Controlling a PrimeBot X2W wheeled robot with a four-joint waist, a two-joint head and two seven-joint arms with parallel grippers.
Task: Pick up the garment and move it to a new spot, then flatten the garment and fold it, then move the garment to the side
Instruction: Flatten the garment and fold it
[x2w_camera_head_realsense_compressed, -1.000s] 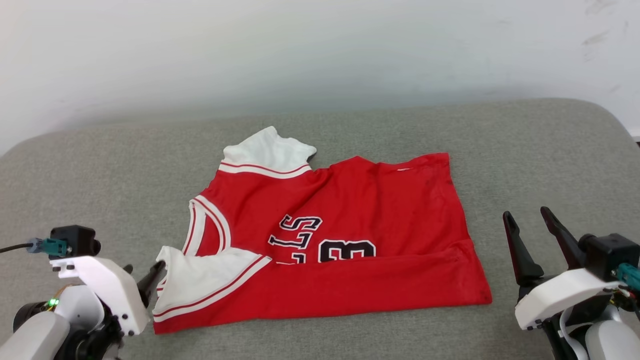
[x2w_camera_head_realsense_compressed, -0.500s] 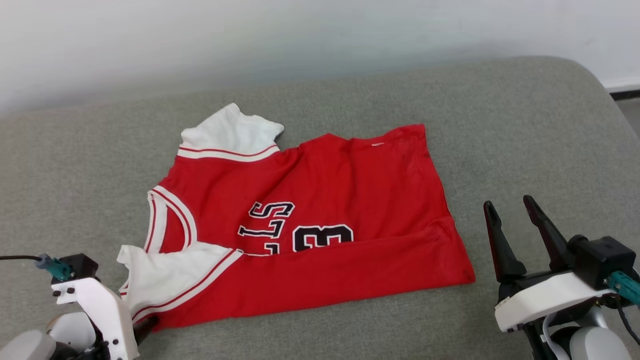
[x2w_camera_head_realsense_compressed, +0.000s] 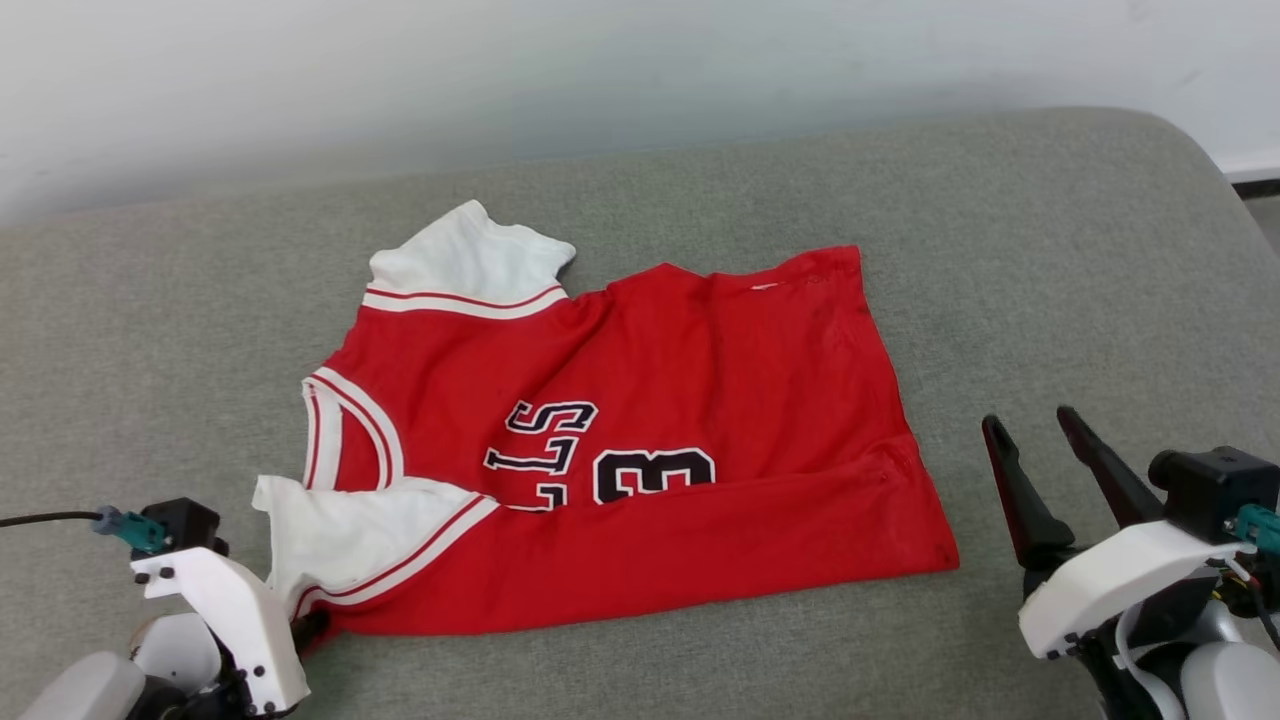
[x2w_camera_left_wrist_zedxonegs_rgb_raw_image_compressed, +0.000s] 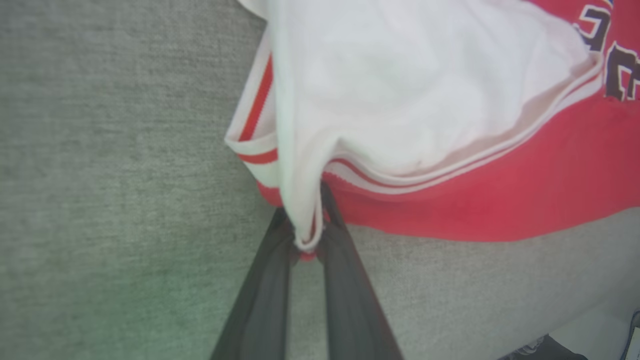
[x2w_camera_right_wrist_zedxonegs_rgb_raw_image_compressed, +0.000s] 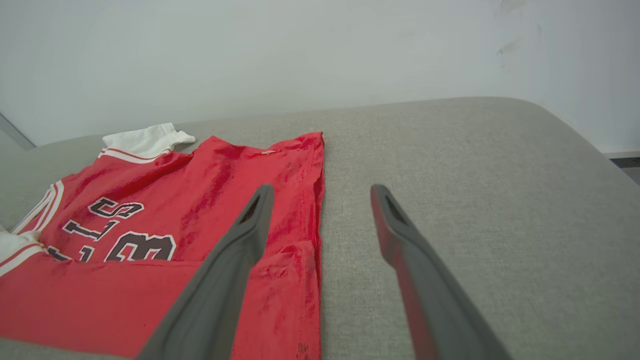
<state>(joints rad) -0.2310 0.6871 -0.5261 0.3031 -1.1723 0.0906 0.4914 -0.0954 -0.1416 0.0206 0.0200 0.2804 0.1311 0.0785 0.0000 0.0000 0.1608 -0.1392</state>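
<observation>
**Soft, even light; left wrist view blurred**

The light is bright, soft and even, without glare. Under the near edge of the garment (x2w_camera_head_realsense_compressed: 700, 380) lies only a thin shadow on the grey cushion (x2w_camera_head_realsense_compressed: 1050, 250). The left wrist view is blurred: the white sleeve (x2w_camera_left_wrist_zedxonegs_rgb_raw_image_compressed: 400, 90) almost washes out, the dark fingers (x2w_camera_left_wrist_zedxonegs_rgb_raw_image_compressed: 260, 310) are out of focus, and a green tint sits at lower left. The right wrist view is sharper, slightly grainy.

Soft cloth on coarse weave, hard plastic beside it.
The jersey (x2w_camera_head_realsense_compressed: 640, 480) is matt red cloth, lightly creased, with white cloth sleeves. The grey cushion (x2w_camera_head_realsense_compressed: 1000, 250) beneath has a rough woven surface. The left gripper (x2w_camera_left_wrist_zedxonegs_rgb_raw_image_compressed: 304, 220) and right gripper (x2w_camera_right_wrist_zedxonegs_rgb_raw_image_compressed: 322, 189) have dull dark plastic fingers; the white housing (x2w_camera_head_realsense_compressed: 1110, 585) is smooth plastic, faintly glossy.
</observation>
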